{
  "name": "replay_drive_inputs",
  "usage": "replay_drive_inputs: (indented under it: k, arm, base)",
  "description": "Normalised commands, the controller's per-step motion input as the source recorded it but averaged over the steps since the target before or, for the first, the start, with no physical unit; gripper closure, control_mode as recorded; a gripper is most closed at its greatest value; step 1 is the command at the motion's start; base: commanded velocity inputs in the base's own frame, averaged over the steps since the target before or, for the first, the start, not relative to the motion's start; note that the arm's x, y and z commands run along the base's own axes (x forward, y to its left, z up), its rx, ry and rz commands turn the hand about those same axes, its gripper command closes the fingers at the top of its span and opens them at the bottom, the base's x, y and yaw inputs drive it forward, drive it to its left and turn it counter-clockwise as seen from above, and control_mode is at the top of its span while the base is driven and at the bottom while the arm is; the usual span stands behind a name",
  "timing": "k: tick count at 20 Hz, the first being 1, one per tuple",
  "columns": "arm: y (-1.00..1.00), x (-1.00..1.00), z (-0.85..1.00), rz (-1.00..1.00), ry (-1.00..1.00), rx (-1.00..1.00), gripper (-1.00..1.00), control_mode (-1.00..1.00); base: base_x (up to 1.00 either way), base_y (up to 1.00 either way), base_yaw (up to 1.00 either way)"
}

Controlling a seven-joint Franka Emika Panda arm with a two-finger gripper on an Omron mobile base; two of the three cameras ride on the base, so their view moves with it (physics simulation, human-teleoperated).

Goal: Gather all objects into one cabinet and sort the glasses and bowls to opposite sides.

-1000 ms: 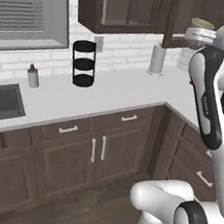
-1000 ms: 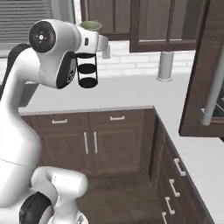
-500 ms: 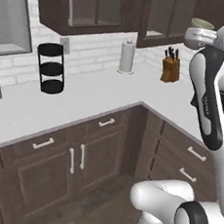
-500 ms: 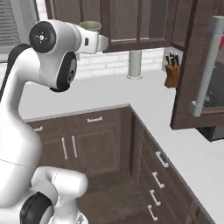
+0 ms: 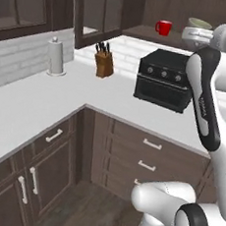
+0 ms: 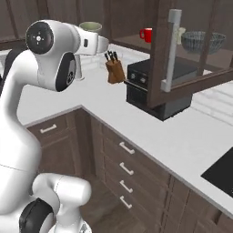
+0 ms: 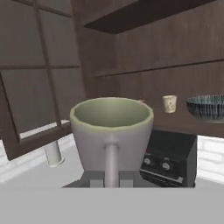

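Jaws are pinching the grey-green mug (image 7: 111,131) by its handle – gripper (image 7: 110,178) sitting bottom centre of the hand view, mug upright, handle facing the camera. Left to right in that view: open cabinet door (image 7: 39,78) filling the left side, mug in the middle, beige cup (image 7: 169,103) and dark striped bowl (image 7: 207,107) resting on the cabinet shelf at right. Red mug (image 6: 146,34) is standing on the same shelf – top centre of the right base view.
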Motion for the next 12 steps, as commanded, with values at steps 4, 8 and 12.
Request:
replay_drive_inputs:
  k: [4, 8, 12]
  arm:
    - [0.0, 0.0, 0.0, 0.0, 0.0, 0.0, 1.0, 1.0]
    - [0.0, 0.0, 0.0, 0.0, 0.0, 0.0, 1.0, 1.0]
    - [0.0, 0.0, 0.0, 0.0, 0.0, 0.0, 1.0, 1.0]
  base:
    - [0.13, 0.23, -0.39]
    - [0.17, 0.1, -0.02]
    - [0.87, 0.48, -0.13]
